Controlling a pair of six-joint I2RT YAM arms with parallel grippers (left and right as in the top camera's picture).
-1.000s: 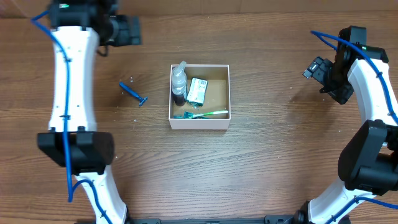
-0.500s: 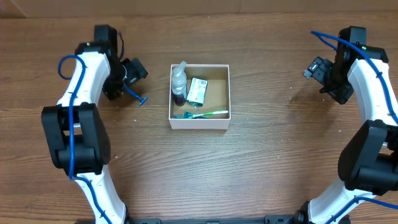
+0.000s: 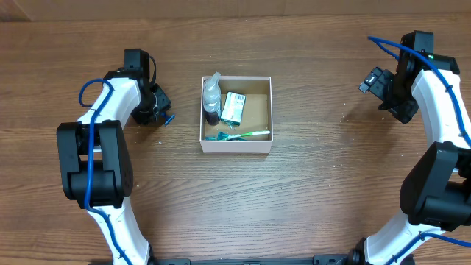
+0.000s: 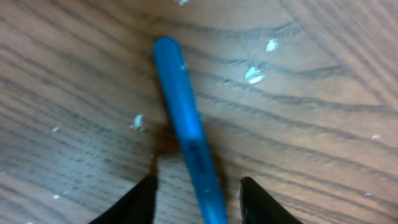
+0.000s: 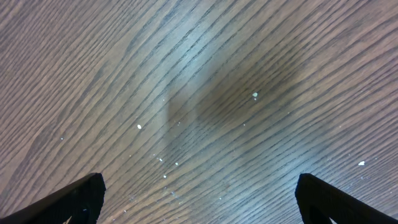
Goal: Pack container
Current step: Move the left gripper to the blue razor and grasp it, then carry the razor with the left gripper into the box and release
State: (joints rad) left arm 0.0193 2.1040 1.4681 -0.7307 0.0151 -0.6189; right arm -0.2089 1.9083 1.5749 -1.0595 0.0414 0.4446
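The container (image 3: 235, 146), a white-walled square box with a brown inside, sits mid-table. It holds a clear bottle (image 3: 212, 96), a green-and-white packet (image 3: 234, 107) and a green toothbrush (image 3: 244, 134). Left of it a blue razor (image 3: 168, 118) lies on the wood. My left gripper (image 3: 159, 110) is down over it. In the left wrist view the blue handle (image 4: 183, 124) runs between the two black fingers (image 4: 140, 199), with a thin gap on each side. My right gripper (image 3: 372, 81) hangs open at the far right, with only bare wood (image 5: 199, 112) between its fingers.
Small white specks dot the wooden table (image 3: 309, 184). Both arm bases stand at the near edge, left and right. The box is the only large object between the arms.
My left arm has swung down from the far left corner onto the blue razor, covering most of it, and its jaws have narrowed around the handle. The right arm has not moved.
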